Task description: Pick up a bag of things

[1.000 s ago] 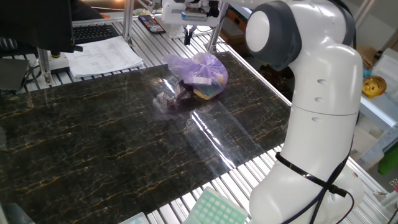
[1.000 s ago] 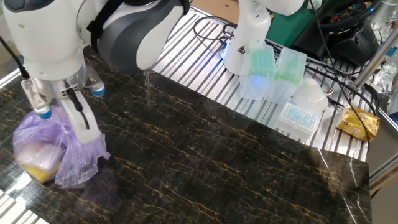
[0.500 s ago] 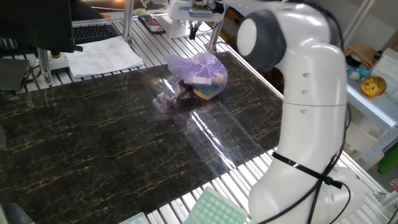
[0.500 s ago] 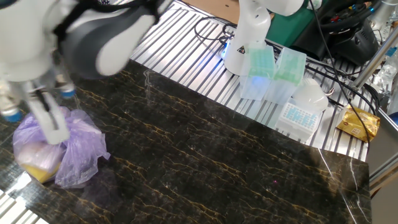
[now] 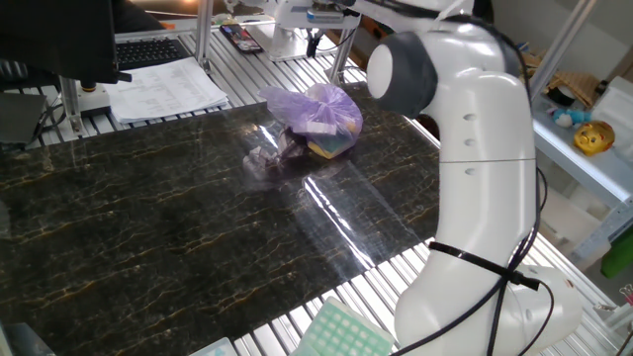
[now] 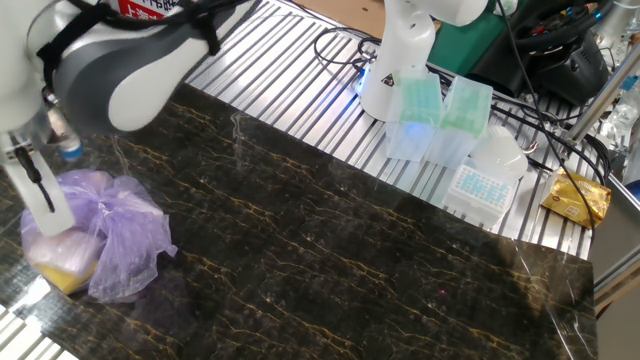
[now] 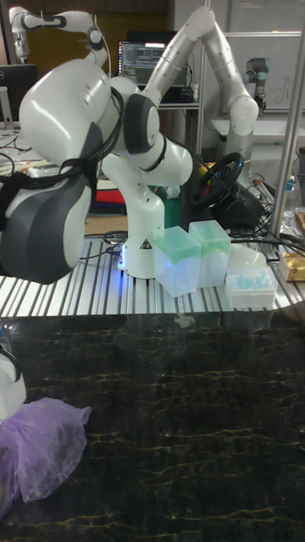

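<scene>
the bag of things (image 5: 315, 117) lies on the dark marbled table (image 5: 148, 218), near the far edge where the slab meets the ribbed metal surface. in the other fixed view the same bag (image 6: 95, 235) sits at the lower left corner of the slab, and in the tall fixed view only its lilac film (image 7: 38, 449) shows at the bottom left.

contents visible through the film: a white flat item on top, a yellow item at the lower side, and dark items toward the slab centre. the film is lumpy and gathered at the top. a small clear plastic wad (image 5: 259, 160) lies just beside the bag, on the side toward the slab centre.

outside the slab, two translucent green boxes (image 6: 430, 115) stand on the ribbed surface near a second robot base; what they hold cannot be told. a white rack (image 6: 480, 180) with a grid of small blue-topped wells stands just beside them.

gripper (image 5: 309, 42): positioned above and beyond the bag, apart from it, over the ribbed surface. one white finger (image 6: 42, 190) shows in front of the bag in the other fixed view. the finger spacing cannot be told; nothing is held.

change against the earlier frames: the gripper is at about the same height and farther from the bag, and the arm's elbow has swung. the bag and wad are unmoved.
</scene>
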`<action>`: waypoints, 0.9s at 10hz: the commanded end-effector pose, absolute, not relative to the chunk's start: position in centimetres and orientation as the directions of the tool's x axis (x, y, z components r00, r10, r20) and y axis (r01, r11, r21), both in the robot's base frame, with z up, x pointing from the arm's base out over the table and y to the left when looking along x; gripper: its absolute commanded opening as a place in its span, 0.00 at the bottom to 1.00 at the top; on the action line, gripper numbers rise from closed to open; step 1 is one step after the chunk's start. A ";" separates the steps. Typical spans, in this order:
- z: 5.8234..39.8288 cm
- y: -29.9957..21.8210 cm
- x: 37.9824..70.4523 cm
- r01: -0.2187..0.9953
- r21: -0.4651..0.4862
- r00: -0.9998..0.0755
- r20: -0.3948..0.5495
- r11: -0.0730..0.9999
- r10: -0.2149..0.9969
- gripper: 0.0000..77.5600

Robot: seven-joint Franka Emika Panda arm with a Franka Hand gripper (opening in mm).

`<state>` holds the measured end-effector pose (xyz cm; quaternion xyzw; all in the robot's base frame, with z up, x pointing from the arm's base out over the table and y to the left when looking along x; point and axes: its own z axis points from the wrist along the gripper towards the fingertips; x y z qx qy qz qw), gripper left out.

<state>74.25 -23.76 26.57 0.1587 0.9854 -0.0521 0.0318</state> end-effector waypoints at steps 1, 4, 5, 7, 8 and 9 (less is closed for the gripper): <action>25.7 -24.0 74.0 0.375 -0.104 -0.926 -0.089 0.921 0.367 0.00; 25.4 -23.4 72.5 0.406 -0.087 -0.914 -0.067 0.910 0.401 0.00; 25.3 -22.7 71.8 0.424 -0.088 -0.905 -0.069 0.901 0.419 0.00; 25.4 -21.3 70.6 0.463 -0.102 -0.886 -0.053 0.880 0.460 0.00; 25.2 -21.1 69.7 0.466 -0.102 -0.885 -0.050 0.879 0.463 0.00; 25.1 -21.1 69.5 0.469 -0.107 -0.883 -0.047 0.877 0.467 0.00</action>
